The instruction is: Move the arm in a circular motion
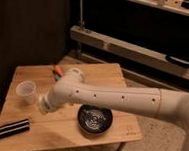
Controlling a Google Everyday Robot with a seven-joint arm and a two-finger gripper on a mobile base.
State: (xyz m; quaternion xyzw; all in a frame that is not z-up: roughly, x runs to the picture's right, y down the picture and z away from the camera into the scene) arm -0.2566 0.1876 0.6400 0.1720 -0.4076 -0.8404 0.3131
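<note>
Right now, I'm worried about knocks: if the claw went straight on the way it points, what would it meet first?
Probably the wooden table: the claw, at the lower-left end of the arm, points down-left, just beside the white cup. Depth is unclear, so it might brush the cup.

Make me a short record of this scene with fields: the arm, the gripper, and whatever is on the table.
arm: white arm reaching in from the right, bent at a rounded joint above the table
gripper: gripper at the arm's low end, over the table's left part, just right of the cup
table: low wooden table
cup: white cup, upright, left side
bowl: black bowl, right front, below the arm
striped object: black and white, front left corner
orange object: behind the joint, partly hidden, kind unclear
</note>
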